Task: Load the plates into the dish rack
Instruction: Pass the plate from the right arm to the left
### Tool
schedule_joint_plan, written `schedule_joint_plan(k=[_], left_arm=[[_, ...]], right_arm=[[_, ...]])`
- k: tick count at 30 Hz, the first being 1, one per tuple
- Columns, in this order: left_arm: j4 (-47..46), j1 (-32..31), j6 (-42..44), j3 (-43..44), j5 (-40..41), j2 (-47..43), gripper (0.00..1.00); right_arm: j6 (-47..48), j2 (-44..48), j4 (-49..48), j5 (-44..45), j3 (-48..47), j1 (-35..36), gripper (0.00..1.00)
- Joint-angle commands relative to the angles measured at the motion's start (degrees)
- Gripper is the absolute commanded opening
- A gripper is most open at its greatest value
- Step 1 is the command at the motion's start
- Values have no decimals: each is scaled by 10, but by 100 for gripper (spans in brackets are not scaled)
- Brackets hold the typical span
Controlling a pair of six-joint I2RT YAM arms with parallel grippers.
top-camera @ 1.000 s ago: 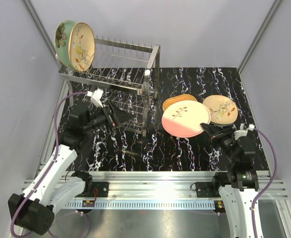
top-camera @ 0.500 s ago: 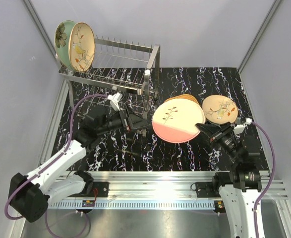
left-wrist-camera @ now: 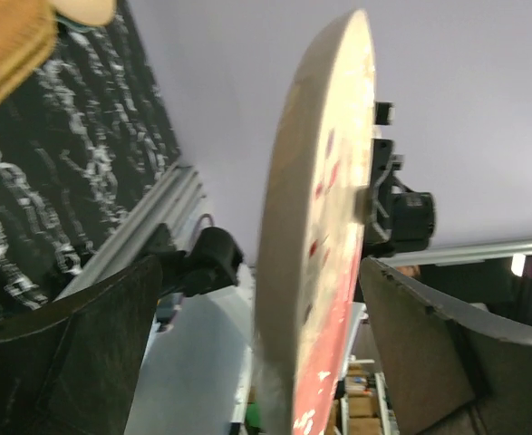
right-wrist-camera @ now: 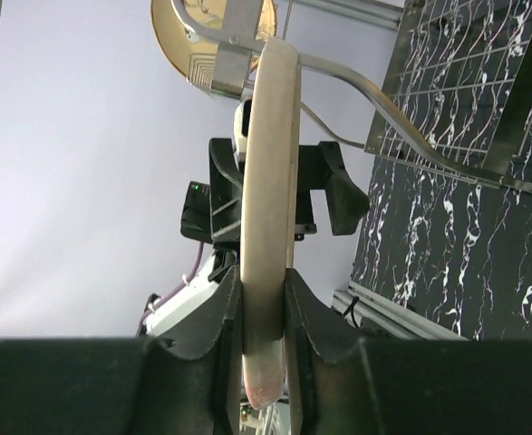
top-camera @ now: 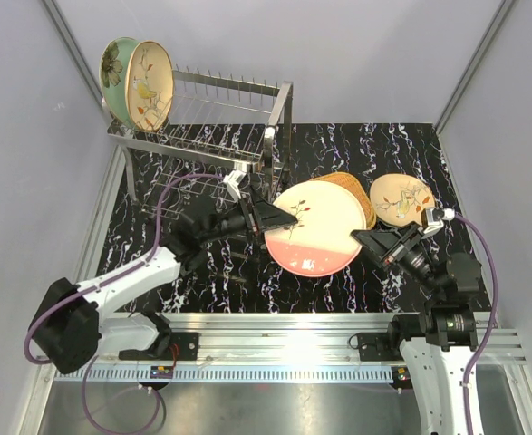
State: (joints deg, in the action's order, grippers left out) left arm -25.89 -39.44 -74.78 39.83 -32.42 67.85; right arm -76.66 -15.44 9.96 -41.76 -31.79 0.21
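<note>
My left end effector (top-camera: 279, 216): jaws spread wide, one each side of the round cream-and-pink plate (top-camera: 313, 240), gaps both sides. My right end effector (top-camera: 367, 243) clamps the opp. rim, so no way in there. The tall silver wire dish rack (top-camera: 220, 136) has its end post just behind my left. Top tier: mint-green flower plate (top-camera: 113, 68) & beige floral plate (top-camera: 149, 86) fill the far-left end; prongs to their right are free. An orange wicker plate (top-camera: 354, 192) sits partly hidden behind the cream-and-pink one.

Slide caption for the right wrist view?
Right tool grips the pink-cream plate edge-on; open left tool straddles its far rim, dish rack behind.
</note>
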Motion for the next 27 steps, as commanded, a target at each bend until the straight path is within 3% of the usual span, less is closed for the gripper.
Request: schedule_joint_plan(k=[1,2,3,6,10,15,19,22,26,27], left_arm=[[-213,-26,-89,9,9,24,86],[-227,-32,-96,13,8,33,80],[-234,-37,-98,22,3,37,66],[-239,-51,-91,31,-8,42,46],[-232,-54,-85,14,-17,20,28],[-175,-53,-38,-4,-5,-32,19],[-74,-54,11,3,16,-83,11],[5,-54,49,25,27,-101,17],[2,-54,48,6,50,-122,0],[8,-54,51,5,57,-124,0]], right_arm=[[-29,8,-95,-27,0,1,0],[-28,13,-94,-24,2,1,0],[-27,14,-95,-22,6,1,0],[-24,9,-95,-19,9,1,0],[-12,-3,-95,-16,4,1,0],[3,-10,-87,-12,0,1,0],[12,-12,-86,-13,2,1,0],[19,-13,-78,-18,-1,1,0],[25,-12,-66,-21,-3,1,0],[26,-13,-67,-22,-3,1,0]])
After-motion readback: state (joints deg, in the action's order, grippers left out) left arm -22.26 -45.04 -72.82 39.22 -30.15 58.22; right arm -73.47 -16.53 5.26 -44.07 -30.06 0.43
